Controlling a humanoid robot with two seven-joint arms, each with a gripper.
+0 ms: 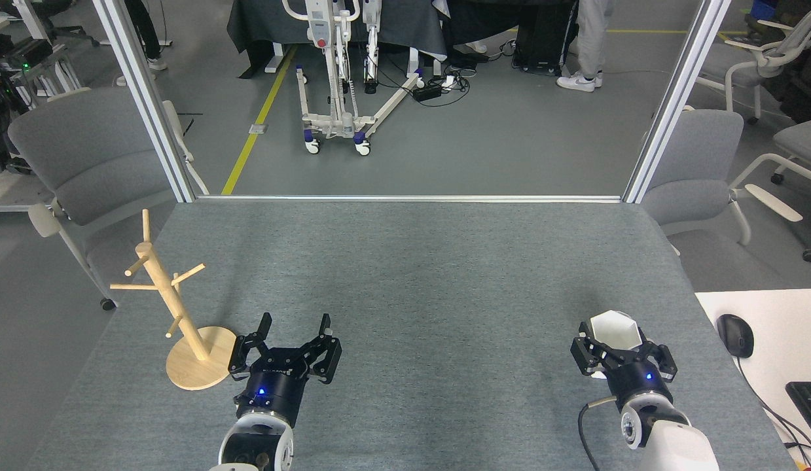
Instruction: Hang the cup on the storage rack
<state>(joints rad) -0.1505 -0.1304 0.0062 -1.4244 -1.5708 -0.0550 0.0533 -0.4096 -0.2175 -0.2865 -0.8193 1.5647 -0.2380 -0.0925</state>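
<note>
The white faceted cup (615, 332) sits at the tip of my right gripper (616, 347) near the table's front right, its hexagonal rim facing up. The black fingers close around its lower body, and its handle is hidden. The wooden storage rack (171, 297) stands at the front left on a round base (197, 370), its slanted pole carrying several bare pegs. My left gripper (294, 325) rests just right of that base, open, with nothing between its fingers.
The grey felt table (405, 275) ends at a metal rail at the back. A white desk with a black mouse (735, 335) and a keyboard (810, 404) adjoins the right edge. Grey chairs stand off both back corners.
</note>
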